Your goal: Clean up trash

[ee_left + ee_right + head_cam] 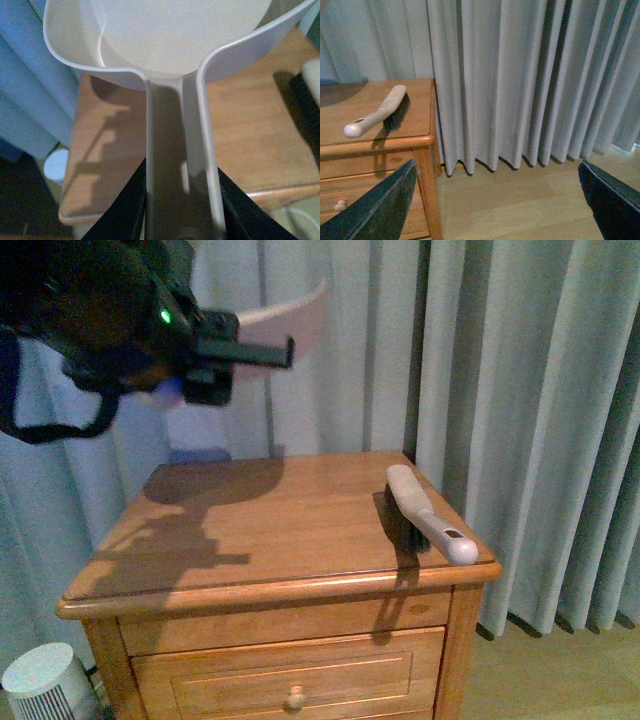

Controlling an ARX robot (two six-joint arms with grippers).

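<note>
My left gripper is shut on the handle of the pink dustpan and holds it high above the wooden nightstand, in front of the curtain. In the left wrist view my gripper clamps the dustpan's handle, and the pan looks empty. My right gripper is open and empty, off to the right of the nightstand above the floor. A white hand brush with dark bristles lies on the nightstand's right side; it also shows in the right wrist view. No crumpled white wad of trash is in view.
Grey curtains hang behind and to the right of the nightstand. A white round appliance stands on the floor at the nightstand's left. The nightstand has drawers with a knob. Wooden floor lies to the right.
</note>
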